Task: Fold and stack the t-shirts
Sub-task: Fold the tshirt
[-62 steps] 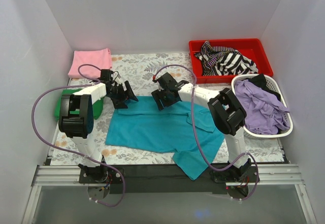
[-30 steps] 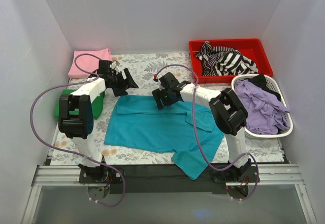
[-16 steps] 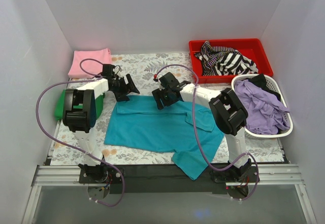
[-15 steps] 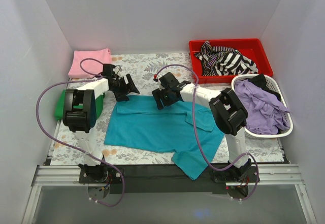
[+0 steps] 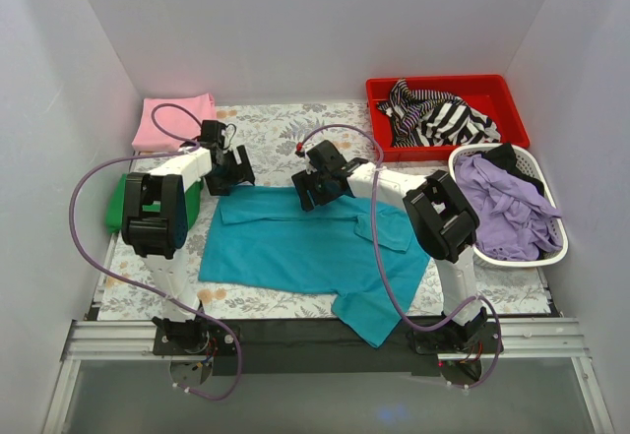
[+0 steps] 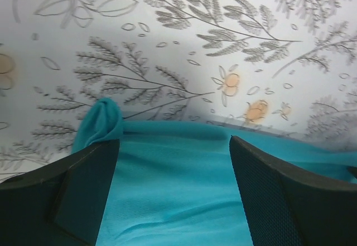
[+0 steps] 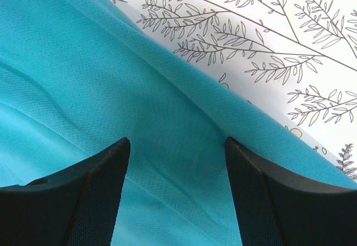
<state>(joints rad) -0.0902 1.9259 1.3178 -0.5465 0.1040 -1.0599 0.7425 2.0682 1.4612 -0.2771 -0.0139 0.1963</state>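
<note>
A teal t-shirt [image 5: 295, 247] lies spread on the floral table cover, its far edge folded over in a narrow band. My left gripper [image 5: 228, 172] hovers open at the shirt's far left corner. In the left wrist view the teal cloth [image 6: 178, 190] lies between the open fingers [image 6: 83, 190], with a small bunched corner [image 6: 103, 120] at the left. My right gripper [image 5: 313, 188] stands open over the far edge near the middle. The right wrist view shows teal cloth [image 7: 139, 101] under the spread fingers [image 7: 262, 196]. A folded pink t-shirt [image 5: 175, 119] and a folded green one [image 5: 118, 205] lie at the left.
A red bin [image 5: 492, 90] holding striped black-and-white cloth [image 5: 433, 117] sits at the back right. In front of it a white basket [image 5: 551, 247] holds purple cloth [image 5: 502, 203]. White walls close in the left, back and right sides.
My left gripper has swung back and slightly left around the shirt's far left corner. The shirt's left edge has shifted a little. The right gripper has hardly moved.
</note>
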